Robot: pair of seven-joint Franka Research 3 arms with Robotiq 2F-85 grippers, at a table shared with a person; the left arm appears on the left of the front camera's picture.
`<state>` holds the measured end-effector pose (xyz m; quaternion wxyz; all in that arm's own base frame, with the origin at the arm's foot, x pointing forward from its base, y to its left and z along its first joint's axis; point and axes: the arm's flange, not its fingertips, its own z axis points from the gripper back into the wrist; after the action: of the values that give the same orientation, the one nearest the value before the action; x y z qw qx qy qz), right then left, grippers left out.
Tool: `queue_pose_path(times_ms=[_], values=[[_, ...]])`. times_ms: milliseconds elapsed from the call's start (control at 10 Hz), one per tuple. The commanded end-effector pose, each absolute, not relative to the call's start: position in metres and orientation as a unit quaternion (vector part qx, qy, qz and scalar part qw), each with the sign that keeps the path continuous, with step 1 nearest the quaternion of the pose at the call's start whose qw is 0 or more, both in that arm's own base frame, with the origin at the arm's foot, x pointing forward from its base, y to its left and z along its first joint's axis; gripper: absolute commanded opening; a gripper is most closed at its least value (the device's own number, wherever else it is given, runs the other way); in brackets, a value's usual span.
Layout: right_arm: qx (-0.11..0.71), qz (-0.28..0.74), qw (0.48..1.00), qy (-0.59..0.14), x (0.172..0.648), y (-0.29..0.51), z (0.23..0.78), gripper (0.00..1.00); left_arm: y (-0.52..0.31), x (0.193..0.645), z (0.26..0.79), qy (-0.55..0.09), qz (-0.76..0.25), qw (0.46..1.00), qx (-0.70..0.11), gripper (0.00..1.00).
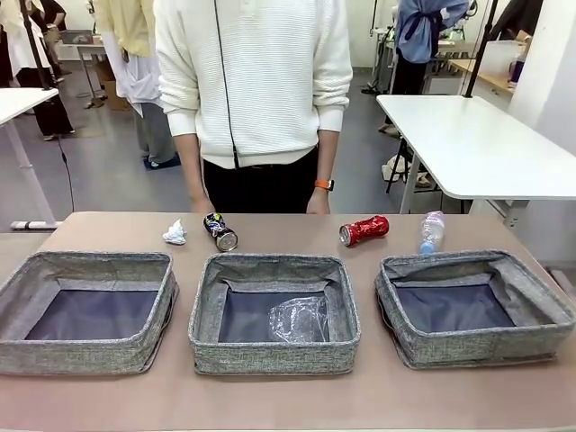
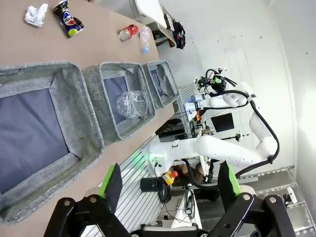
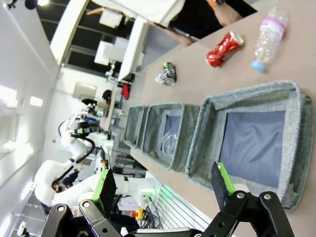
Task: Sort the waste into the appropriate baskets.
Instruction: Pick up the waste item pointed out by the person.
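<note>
Waste lies along the table's (image 1: 288, 405) far edge: paper wad (image 1: 175, 233), dark can (image 1: 220, 231), red can (image 1: 364, 230), bottle (image 1: 432, 231); the clear cup (image 1: 299, 319) sits in the middle basket (image 1: 274, 353). Jaws of the left gripper (image 2: 169, 167) and right gripper (image 3: 161, 169) stand wide apart, holding nothing.

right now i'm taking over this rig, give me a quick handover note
Left gripper: open, holding nothing. Right gripper: open, holding nothing.
Clear plastic cup lies in the middle basket. Left basket and right basket show bare lining.
White paper wad, dark blue can, red can and small clear bottle lie on the table beyond the baskets, near the person.
Done: the cup. Left: those four.
</note>
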<state>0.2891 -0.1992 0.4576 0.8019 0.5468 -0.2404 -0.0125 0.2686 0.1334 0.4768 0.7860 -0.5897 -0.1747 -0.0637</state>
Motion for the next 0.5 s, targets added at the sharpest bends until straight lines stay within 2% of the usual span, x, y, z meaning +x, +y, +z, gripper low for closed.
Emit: queue_pose_path(times_ms=[0, 400], values=[[0.551, -0.005, 0.795, -0.254, 0.2909, -0.1987, 0.4582, 1.00, 0.1325, 0.2687, 0.4776, -0.182, -0.069, 0.778, -0.597, 1.00], [0.551, -0.005, 0.795, -0.254, 0.2909, -0.1987, 0.4582, 1.00, 0.1325, 0.2687, 0.4776, -0.182, -0.069, 0.778, -0.597, 1.00]])
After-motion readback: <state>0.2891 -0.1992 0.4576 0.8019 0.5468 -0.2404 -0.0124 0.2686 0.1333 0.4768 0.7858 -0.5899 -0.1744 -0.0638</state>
